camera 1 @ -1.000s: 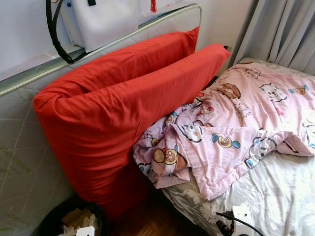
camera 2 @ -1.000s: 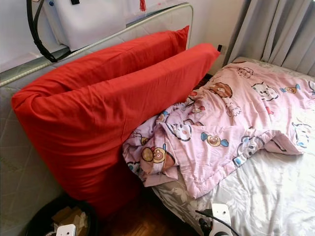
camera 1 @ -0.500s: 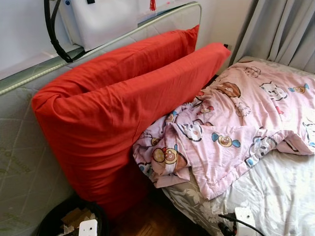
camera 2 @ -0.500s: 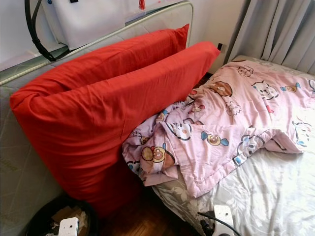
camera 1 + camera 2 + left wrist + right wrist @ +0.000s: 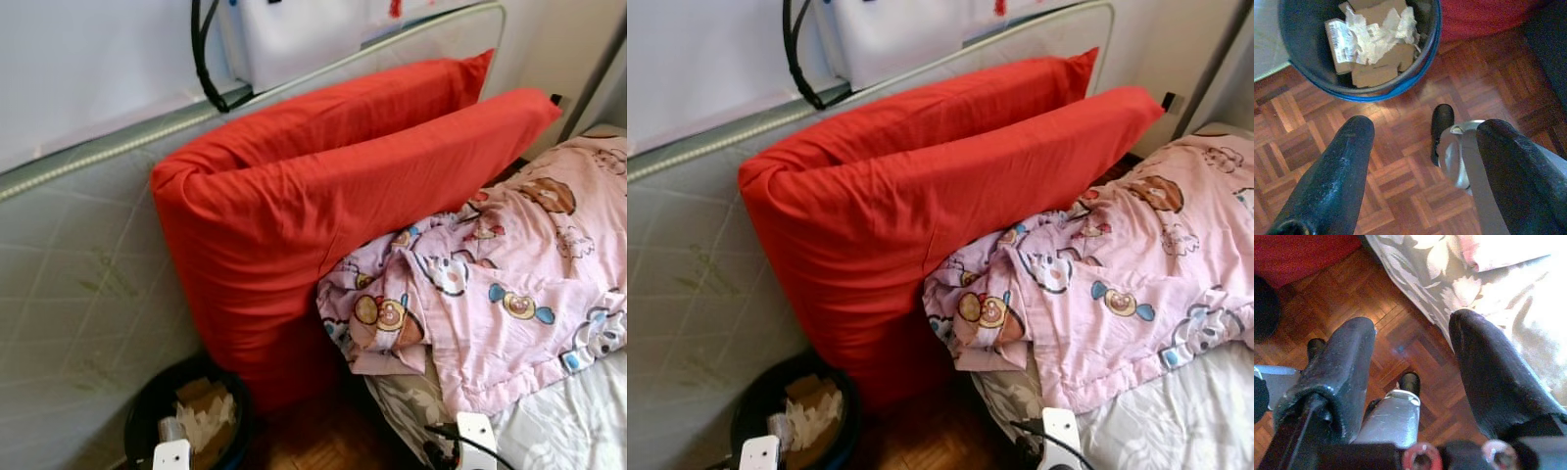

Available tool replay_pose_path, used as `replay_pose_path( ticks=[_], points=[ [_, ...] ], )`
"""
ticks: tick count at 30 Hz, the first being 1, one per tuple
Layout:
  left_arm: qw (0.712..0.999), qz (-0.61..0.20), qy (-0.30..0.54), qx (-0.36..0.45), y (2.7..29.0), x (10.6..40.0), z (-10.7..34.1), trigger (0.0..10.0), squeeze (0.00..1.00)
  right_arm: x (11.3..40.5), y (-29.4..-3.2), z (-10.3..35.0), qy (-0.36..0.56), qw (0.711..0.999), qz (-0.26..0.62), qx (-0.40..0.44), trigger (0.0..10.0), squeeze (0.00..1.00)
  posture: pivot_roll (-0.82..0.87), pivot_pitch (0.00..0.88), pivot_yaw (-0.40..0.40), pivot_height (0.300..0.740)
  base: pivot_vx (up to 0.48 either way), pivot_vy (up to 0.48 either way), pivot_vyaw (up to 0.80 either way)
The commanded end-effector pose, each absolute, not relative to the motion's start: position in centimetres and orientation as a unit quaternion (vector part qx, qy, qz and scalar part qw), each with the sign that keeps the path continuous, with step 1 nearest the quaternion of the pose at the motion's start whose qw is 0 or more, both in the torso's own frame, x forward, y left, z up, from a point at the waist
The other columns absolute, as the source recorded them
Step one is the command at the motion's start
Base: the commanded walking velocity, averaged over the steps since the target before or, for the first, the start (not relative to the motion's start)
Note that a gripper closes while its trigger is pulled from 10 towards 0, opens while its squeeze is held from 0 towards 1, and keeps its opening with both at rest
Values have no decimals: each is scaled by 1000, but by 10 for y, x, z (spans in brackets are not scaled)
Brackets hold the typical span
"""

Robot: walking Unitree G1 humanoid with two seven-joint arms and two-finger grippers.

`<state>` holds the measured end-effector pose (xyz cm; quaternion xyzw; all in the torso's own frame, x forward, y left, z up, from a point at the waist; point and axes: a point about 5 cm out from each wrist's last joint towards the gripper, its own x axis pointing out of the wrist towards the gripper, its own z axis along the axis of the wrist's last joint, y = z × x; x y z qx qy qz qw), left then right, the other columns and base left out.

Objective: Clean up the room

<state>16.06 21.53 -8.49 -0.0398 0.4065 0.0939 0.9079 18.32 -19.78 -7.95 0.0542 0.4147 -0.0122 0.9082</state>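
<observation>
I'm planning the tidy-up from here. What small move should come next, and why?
Probably raise the right hand toward the bunched corner of the pink quilt. That corner hangs crumpled over the bed's edge beside the red cushion. Both hands hang open over the wood floor, the left hand near the bin.

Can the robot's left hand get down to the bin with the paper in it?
Probably yes. The left gripper hangs open well above the wooden floor, and the black bin sits right ahead of its fingers with nothing between them. The red mattress stands behind the bin, not across the way.
</observation>
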Motion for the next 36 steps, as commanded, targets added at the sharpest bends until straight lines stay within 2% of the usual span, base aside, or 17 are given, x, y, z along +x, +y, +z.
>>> replay_pose_path(
  ticks=[1, 19, 36],
  points=[
    [909, 94, 405, -38, 218, 159, -85, 10000, 0, 183, -197, -79, 410, 910, -14, 61, 10000, 0, -30, 78, 27, 740, 0, 0, 0],
    [917, 82, 387, -46, 206, 167, -83, 10000, 0, 183, -206, -78, 406, 912, -30, 52, 10000, 0, -47, 70, 4, 740, 0, 0, 0],
    [929, 74, 360, -40, 210, 179, -75, 10000, 0, 193, -200, -74, 396, 916, -34, 58, 10000, 0, -46, 53, 13, 740, 280, 0, 0]
  ],
)
